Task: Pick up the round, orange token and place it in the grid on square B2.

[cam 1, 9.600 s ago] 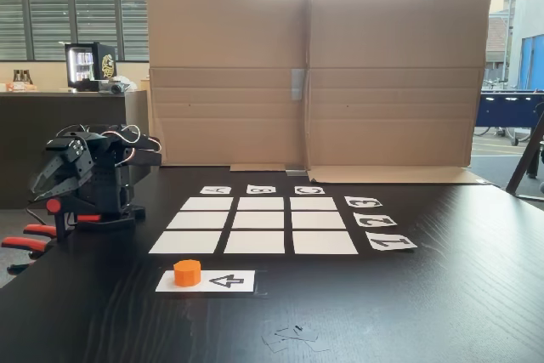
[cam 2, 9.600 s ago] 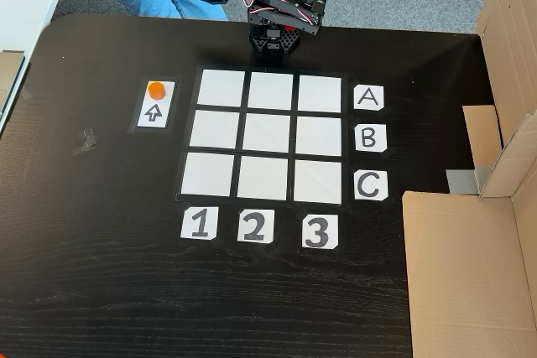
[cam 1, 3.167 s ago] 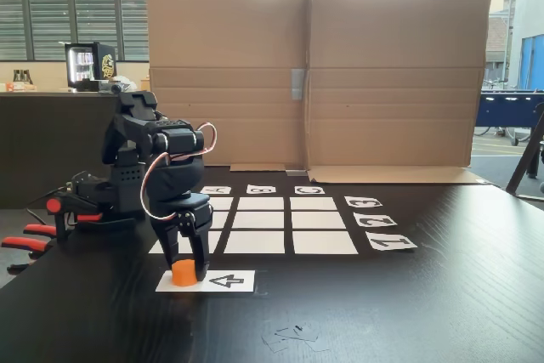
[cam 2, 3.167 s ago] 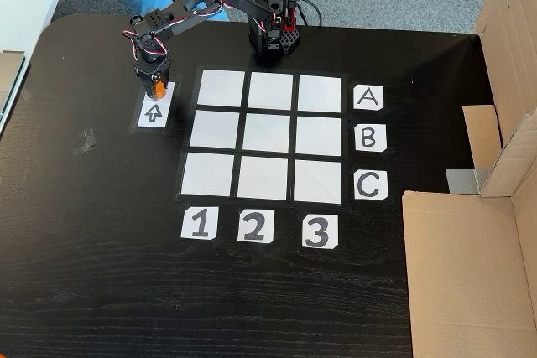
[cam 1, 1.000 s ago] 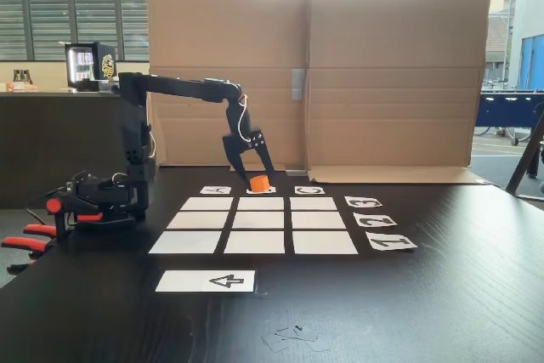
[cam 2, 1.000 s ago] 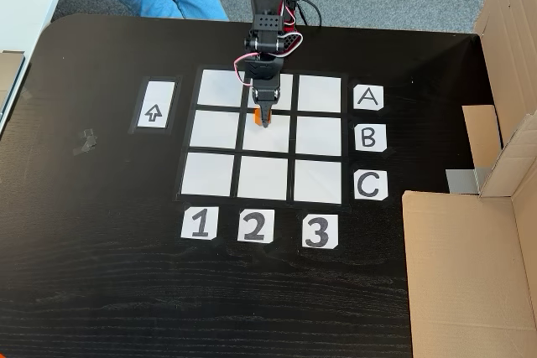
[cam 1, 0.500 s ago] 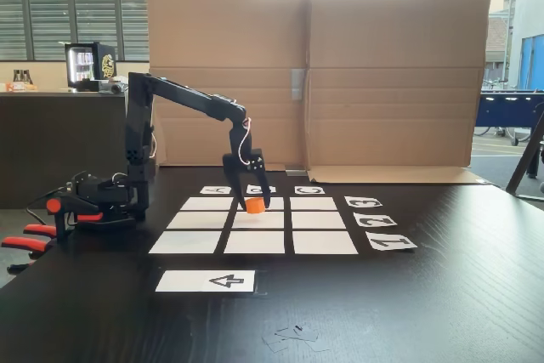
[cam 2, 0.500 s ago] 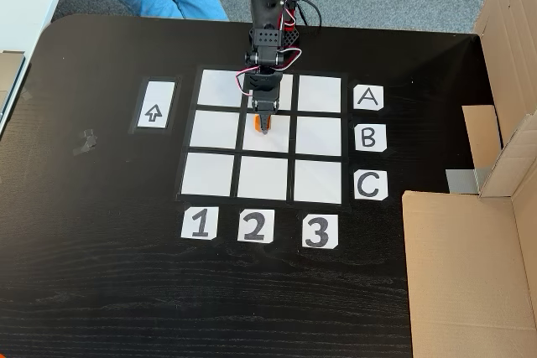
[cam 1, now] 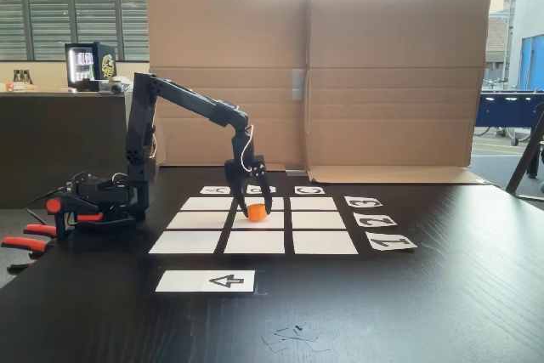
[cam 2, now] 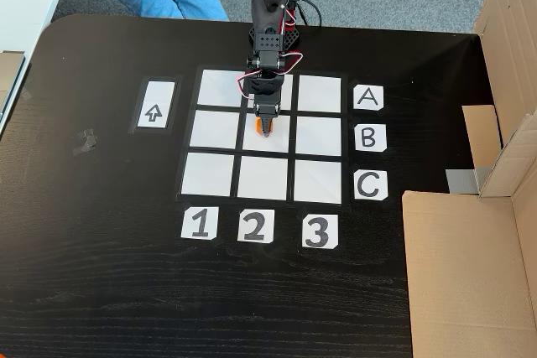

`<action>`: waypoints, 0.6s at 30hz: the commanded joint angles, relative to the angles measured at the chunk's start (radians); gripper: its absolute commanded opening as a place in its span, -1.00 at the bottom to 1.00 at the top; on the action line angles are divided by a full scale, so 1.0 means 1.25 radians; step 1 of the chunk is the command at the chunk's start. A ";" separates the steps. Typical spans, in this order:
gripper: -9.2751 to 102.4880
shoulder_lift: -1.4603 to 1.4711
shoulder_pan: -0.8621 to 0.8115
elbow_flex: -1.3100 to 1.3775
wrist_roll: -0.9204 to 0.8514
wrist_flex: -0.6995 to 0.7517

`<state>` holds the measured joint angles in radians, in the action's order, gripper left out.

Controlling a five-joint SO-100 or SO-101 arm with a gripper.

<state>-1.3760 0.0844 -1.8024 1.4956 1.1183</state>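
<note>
Gripper has dropped lower than half a second back, still pinching the token between its fingers, now right at or touching square B2 of the grid. Placement nearly done; release looks next.

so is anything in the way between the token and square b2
Nothing visible is. The gripper holds the token low over square B2, whose white paper is bare.

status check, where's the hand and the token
Hand shut on the token, low over square B2. Touchdown unclear. Rest of the grid bare, nothing blocking.
</note>
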 commanded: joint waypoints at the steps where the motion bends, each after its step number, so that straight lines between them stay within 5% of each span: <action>1: -0.33 -0.005 0.007 -0.005 0.009 -0.010; 12: 0.27 -0.166 -0.052 -0.125 -0.005 -0.069; 18: 0.40 -0.400 -0.144 -0.320 -0.130 -0.211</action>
<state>-1.6981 -0.0445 -2.0923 1.3990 0.9434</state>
